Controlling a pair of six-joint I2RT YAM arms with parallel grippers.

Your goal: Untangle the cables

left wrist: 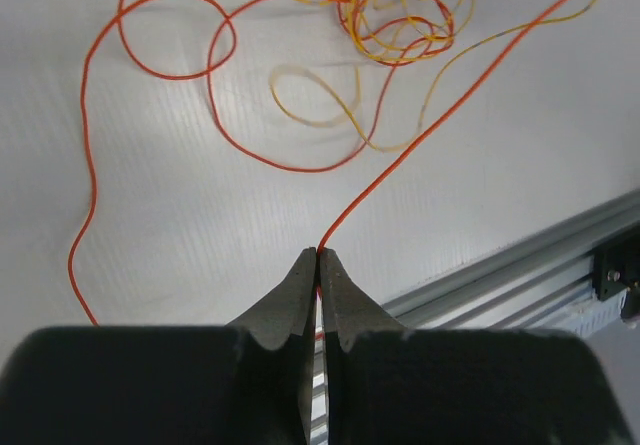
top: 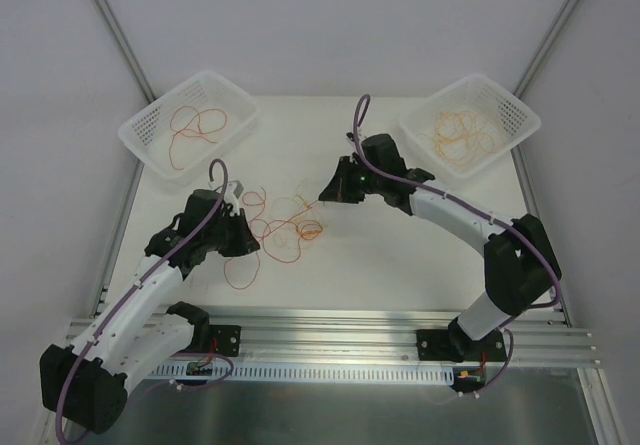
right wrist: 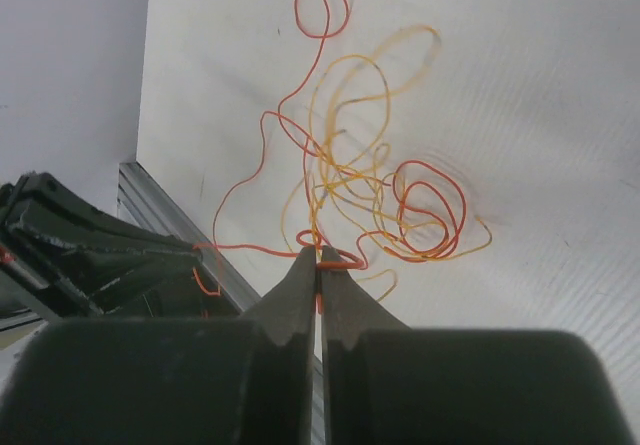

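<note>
The table surface (left wrist: 150,215) is matt white with fine ribbing, like corrugated plastic sheet. The rail (left wrist: 520,255) along its near edge is grooved, brushed silvery metal. The cables (left wrist: 400,10) look smooth and plastic-coated. The left basket (top: 145,123) and right basket (top: 512,110) are white perforated plastic. The left gripper (left wrist: 317,253) has matt black, finely grainy fingers.

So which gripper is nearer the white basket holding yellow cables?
Right. The right gripper is at mid-table, with the white basket beyond it to the right; the left gripper sits farther left, across the tangled cables.
</note>
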